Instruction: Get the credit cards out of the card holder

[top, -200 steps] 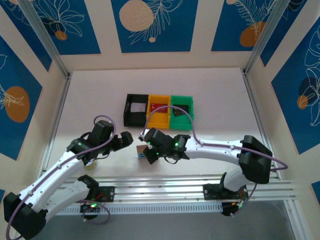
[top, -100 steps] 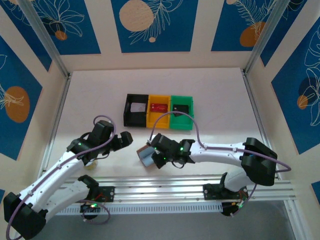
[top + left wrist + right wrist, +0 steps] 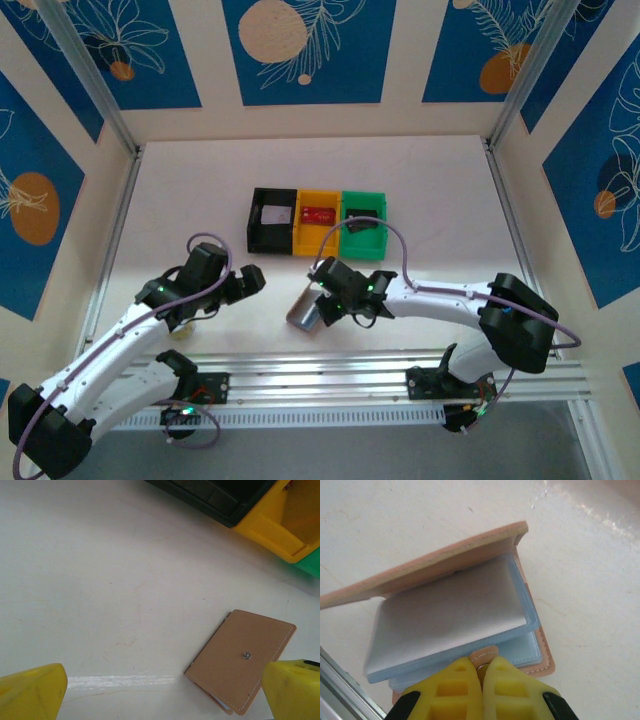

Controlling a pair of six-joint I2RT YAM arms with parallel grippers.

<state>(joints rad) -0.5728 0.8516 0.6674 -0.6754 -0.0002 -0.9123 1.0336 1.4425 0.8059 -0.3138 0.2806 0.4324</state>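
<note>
Across the middle of the white table (image 3: 440,190) a row of three plastic bins is set: black (image 3: 272,220), yellow (image 3: 318,222) and green (image 3: 363,224). Open surface is found behind the row and to both sides. The strip between the bins and the near aluminium rail (image 3: 330,365) is partly taken up by the tan leather-like card holder (image 3: 303,308), its cover lifted, clamped at its right edge by the right gripper (image 3: 481,672). Bare table is seen between it and the wide-spread left gripper (image 3: 250,280).
</note>
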